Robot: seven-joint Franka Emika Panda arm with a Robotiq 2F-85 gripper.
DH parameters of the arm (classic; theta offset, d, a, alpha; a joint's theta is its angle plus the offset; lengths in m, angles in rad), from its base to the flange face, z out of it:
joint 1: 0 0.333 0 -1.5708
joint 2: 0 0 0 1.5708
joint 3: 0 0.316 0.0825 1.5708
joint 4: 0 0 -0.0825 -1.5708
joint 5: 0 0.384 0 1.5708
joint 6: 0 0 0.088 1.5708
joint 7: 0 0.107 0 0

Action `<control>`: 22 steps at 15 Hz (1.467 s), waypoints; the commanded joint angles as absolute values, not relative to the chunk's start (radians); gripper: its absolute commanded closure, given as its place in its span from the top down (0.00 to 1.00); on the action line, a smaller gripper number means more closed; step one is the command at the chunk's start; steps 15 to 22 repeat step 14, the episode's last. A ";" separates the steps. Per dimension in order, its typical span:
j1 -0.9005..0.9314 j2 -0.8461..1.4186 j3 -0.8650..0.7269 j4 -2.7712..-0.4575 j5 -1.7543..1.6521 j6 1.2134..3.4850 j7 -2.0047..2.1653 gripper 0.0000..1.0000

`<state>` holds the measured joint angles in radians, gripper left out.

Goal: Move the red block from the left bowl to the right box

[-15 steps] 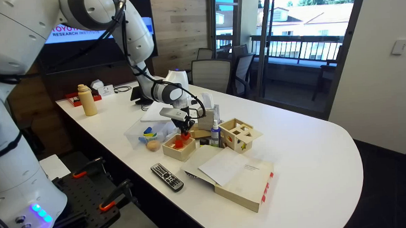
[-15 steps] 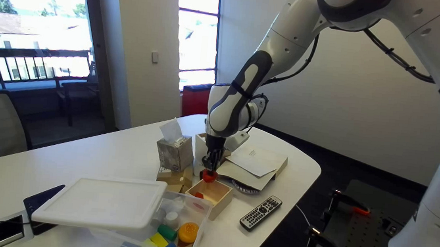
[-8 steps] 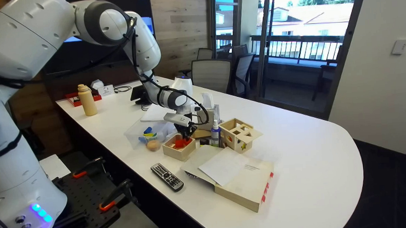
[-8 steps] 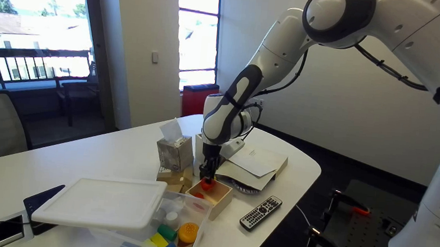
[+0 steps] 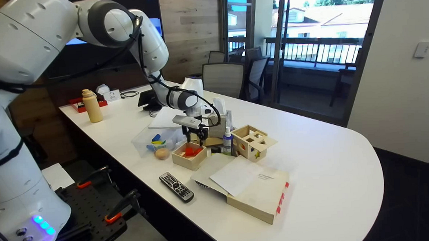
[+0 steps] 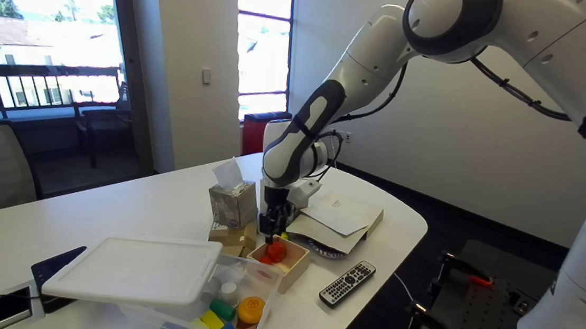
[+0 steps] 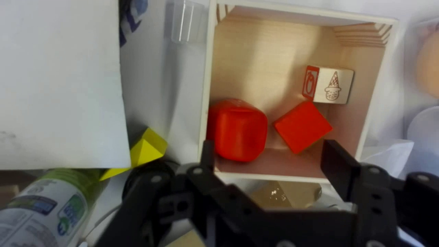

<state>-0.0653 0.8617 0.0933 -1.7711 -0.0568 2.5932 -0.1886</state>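
Claw cropped, bottle cropped, screen partly hidden

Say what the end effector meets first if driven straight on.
Likely the wooden box, at the rim nearest the end effector in the wrist view; depth is unclear, so the rounded red piece could come first.

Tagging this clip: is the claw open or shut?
The claw is open: in the wrist view its fingers stand wide apart, gripping nothing.

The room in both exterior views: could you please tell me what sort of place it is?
Probably an office meeting room. An exterior view shows a long white table, several chairs beyond it and a large wall screen.
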 commanded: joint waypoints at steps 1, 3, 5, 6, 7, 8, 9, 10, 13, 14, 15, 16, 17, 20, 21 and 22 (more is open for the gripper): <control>-0.030 0.742 0.076 -1.828 -0.058 2.500 -0.163 1.00; -0.005 0.675 0.060 -1.856 -0.063 2.452 -0.134 1.00; 0.019 0.608 0.044 -1.881 -0.073 2.415 -0.096 1.00; 0.030 0.577 0.037 -1.891 -0.078 2.396 -0.081 1.00; 0.041 0.550 0.029 -1.896 -0.085 2.375 -0.064 1.00; 0.049 0.523 0.024 -1.904 -0.089 2.355 -0.051 1.00; 0.054 0.500 0.021 -1.909 -0.093 2.339 -0.042 1.00; 0.059 0.480 0.016 -1.914 -0.098 2.323 -0.034 1.00; 0.064 0.438 0.011 -1.923 -0.104 2.293 -0.024 1.00; 0.065 0.429 0.011 -1.925 -0.107 2.286 -0.018 1.00; 0.065 0.429 0.011 -1.925 -0.107 2.286 -0.018 1.00; 0.065 0.429 0.011 -1.925 -0.107 2.286 -0.018 1.00; 0.065 0.429 0.011 -1.925 -0.107 2.286 -0.018 1.00; 0.065 0.429 0.011 -1.925 -0.107 2.286 -0.018 1.00; 0.065 0.429 0.011 -1.925 -0.107 2.286 -0.018 1.00; 0.065 0.429 0.011 -1.925 -0.107 2.286 -0.018 1.00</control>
